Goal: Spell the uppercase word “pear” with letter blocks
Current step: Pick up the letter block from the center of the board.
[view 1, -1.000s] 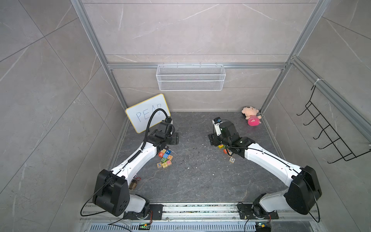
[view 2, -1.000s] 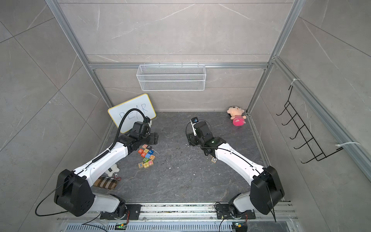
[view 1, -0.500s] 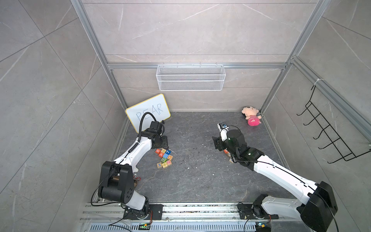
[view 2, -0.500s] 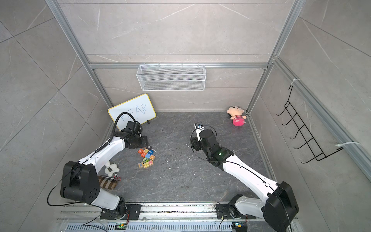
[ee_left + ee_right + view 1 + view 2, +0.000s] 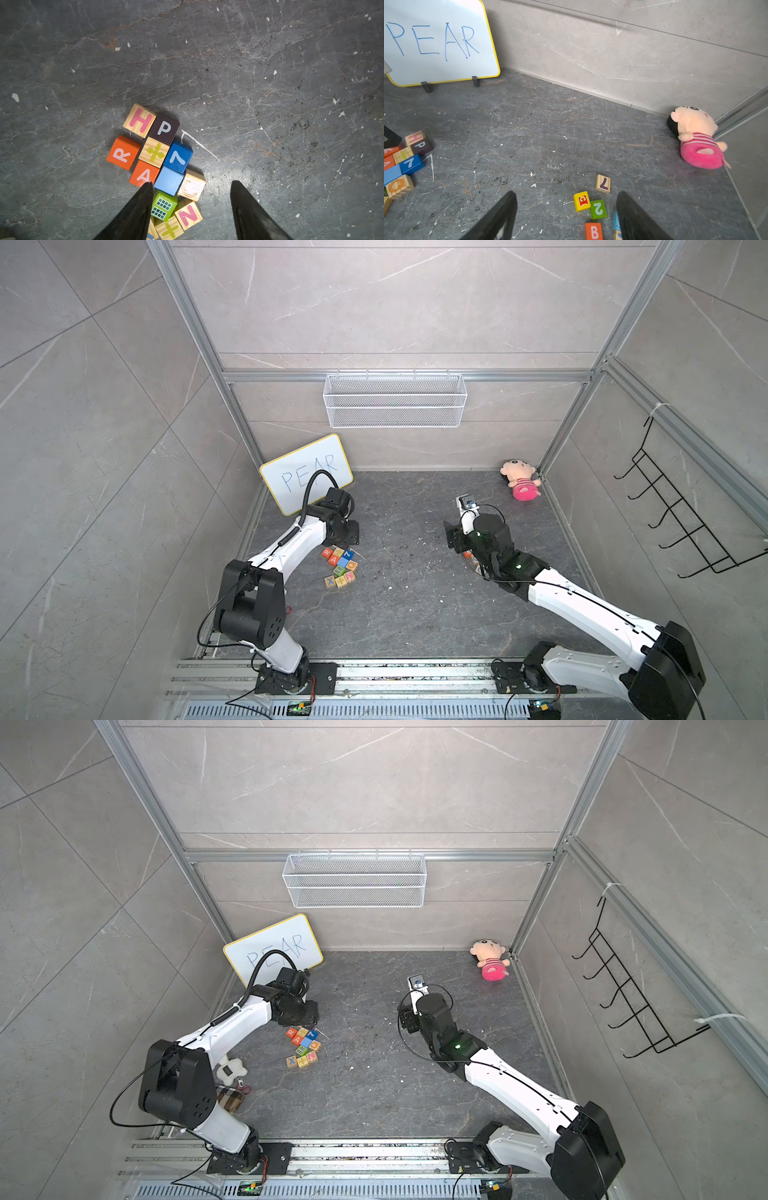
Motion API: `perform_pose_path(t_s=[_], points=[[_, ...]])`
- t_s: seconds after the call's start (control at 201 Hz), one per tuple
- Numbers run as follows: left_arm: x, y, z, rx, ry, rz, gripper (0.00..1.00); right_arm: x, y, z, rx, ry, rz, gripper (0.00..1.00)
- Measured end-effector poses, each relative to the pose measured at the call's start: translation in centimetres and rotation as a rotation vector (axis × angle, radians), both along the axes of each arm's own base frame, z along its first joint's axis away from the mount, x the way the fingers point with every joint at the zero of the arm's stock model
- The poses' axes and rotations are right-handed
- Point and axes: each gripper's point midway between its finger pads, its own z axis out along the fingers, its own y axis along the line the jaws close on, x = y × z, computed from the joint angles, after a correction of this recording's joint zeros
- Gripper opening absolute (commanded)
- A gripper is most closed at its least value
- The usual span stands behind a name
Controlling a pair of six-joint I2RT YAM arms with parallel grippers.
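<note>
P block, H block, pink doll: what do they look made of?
The P block looks like wood painted matte dark purple: no grain shows, but it matches its bare neighbours' cube shape. The H block is bare wood, grain lines visible, with a pink painted letter. The pink doll seems plush fabric, soft and fuzzy, probably stuffed.

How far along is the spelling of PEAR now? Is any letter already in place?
Nothing looks done: no row is formed. P block, R block and A block sit mixed among other cubes; E block lies apart. In hand: nothing; left gripper and right gripper are open. Left: lining up all four.
</note>
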Motion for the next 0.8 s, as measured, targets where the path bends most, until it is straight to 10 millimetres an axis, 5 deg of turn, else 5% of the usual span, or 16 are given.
perform_pose_path(t_s=[0.294, 0.797], points=[[3.6, -0.7, -2.6, 0.034, 0.047, -0.029, 0.51, 0.5, 0.5, -1.9, 0.017, 0.055, -0.014, 0.8], [3.5, 0.8, -5.9, 0.053, 0.136, -0.017, 0.51, 0.5, 0.3, -1.7, 0.022, 0.054, -0.029, 0.81]])
